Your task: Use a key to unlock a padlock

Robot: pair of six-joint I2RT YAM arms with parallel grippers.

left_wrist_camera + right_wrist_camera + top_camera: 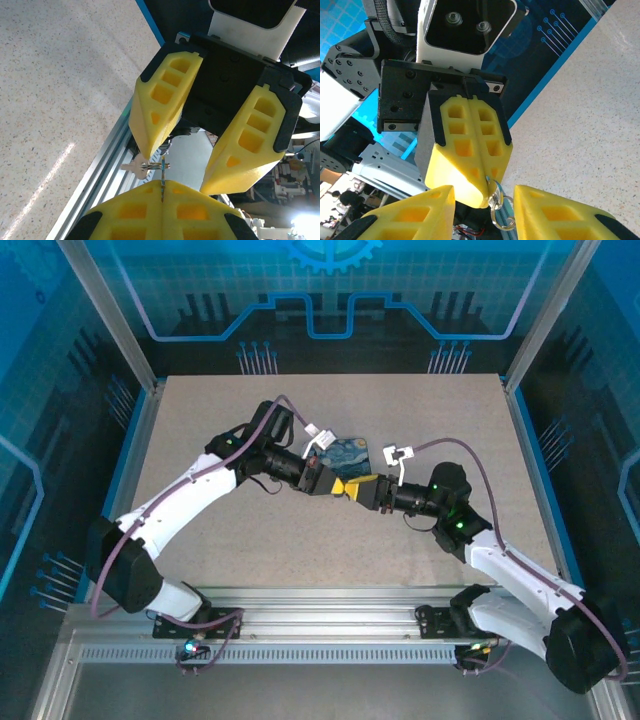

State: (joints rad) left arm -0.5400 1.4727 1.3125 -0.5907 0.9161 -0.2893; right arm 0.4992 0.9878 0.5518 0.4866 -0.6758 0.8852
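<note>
My left gripper [163,182] is shut on a thin blue tag [163,169] seen edge-on. A split ring [156,164] passes through the tag and carries the small silver key [132,168], which sticks out to the left. My right gripper [177,171] faces it, open, with one yellow fingertip [145,147] just above the key. In the right wrist view the ring [501,212] and key [493,186] hang at the left gripper's tips [487,182], between my right gripper's [484,190] spread fingers. Both grippers meet in mid-air [350,487]. The padlock is hidden.
A blue-and-yellow painted tin box [350,452] lies on the speckled table [250,540] just behind the two grippers. Metal rails [320,640] run along the near edge, and frame posts stand at the corners.
</note>
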